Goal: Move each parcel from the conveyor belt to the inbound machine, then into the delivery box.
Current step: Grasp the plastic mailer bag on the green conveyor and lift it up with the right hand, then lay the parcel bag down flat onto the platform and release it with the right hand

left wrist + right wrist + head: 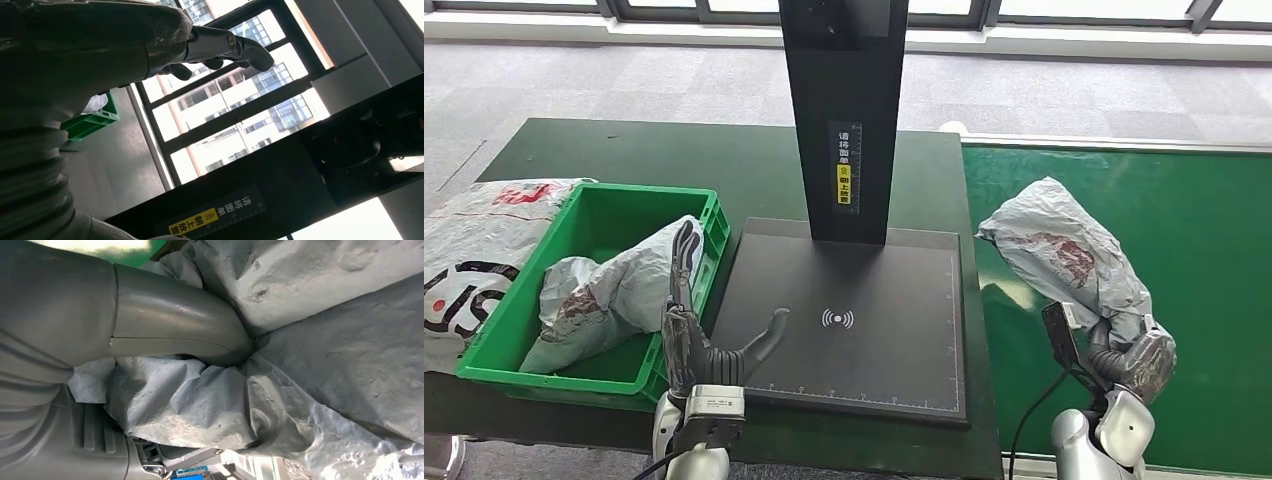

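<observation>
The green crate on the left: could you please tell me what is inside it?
One crumpled grey parcel lies in the green crate, leaning toward its right wall. The left hand hides that wall's near part; what is under the parcel is covered.

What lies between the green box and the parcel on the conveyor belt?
In the head view, the inbound machine's black plate lies between the green box and the parcel.

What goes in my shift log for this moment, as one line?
right hand: grips parcel on belt | left hand: open | scanner plate: bare

3 grey parcels (1064, 250), 1 green crate (604, 215), 1 scanner stand (844, 320), 1 conveyor belt (1204, 260), 2 robot hands (699, 345)
</observation>
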Action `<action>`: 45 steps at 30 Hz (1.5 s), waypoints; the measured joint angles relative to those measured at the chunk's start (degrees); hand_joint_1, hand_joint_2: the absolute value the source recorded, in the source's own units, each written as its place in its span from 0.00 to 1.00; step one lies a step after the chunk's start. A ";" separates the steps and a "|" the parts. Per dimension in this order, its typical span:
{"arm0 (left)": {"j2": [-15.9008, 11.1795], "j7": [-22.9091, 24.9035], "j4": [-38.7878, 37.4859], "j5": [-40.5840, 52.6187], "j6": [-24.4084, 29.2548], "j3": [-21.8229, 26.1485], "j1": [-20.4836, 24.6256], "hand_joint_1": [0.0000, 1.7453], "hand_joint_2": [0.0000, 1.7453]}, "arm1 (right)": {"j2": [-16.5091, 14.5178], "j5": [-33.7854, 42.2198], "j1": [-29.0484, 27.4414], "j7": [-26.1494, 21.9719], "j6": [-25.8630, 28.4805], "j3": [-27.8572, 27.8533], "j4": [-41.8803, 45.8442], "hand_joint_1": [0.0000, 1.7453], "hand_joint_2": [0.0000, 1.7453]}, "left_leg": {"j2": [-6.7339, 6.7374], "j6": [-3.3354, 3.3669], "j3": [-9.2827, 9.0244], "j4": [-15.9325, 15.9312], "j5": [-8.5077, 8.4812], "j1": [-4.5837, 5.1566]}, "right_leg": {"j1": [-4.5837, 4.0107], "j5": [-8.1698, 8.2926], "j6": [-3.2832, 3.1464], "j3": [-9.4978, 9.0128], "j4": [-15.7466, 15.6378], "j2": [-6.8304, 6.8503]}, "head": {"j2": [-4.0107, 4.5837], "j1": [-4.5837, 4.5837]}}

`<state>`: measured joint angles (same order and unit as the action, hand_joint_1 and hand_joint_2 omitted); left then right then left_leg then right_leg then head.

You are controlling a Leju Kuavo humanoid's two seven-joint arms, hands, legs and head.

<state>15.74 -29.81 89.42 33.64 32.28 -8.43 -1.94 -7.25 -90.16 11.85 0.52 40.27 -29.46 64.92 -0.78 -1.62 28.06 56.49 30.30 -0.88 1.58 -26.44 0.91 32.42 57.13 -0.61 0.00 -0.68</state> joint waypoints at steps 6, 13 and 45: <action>0.00 0.00 0.00 0.02 0.00 -0.01 0.00 0.00 1.00 | -0.74 0.06 -0.49 -0.12 -0.04 0.00 1.96 1.00 1.00 | 0.01 0.00 -0.01 0.00 0.00 -0.01 | -0.01 0.00 0.00 0.01 0.01 -0.01 | 0.00 0.00; 0.00 -0.02 -0.24 0.15 0.58 0.03 0.02 0.00 1.00 | -5.97 0.14 -5.39 -8.33 0.01 3.24 14.92 1.00 1.00 | 0.09 -0.06 -0.01 -0.03 0.04 -0.06 | -0.06 -0.04 -0.03 0.10 0.03 -0.11 | 0.00 0.00; -0.02 -0.90 -0.79 1.00 1.97 0.06 0.04 0.00 1.00 | -7.30 2.91 -13.41 -8.59 -3.26 34.33 27.33 1.00 1.00 | 0.21 -0.05 0.02 -0.03 0.05 -0.05 | -0.05 -0.05 -0.04 0.12 0.04 -0.22 | 0.00 0.00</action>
<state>15.72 -30.71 88.63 34.64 34.26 -8.37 -1.90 -14.55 -87.25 -1.56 -8.06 37.00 4.86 92.25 -0.57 -1.68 28.07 56.47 30.35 -0.94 1.53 -26.49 0.87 32.54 57.17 -0.83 0.00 -0.68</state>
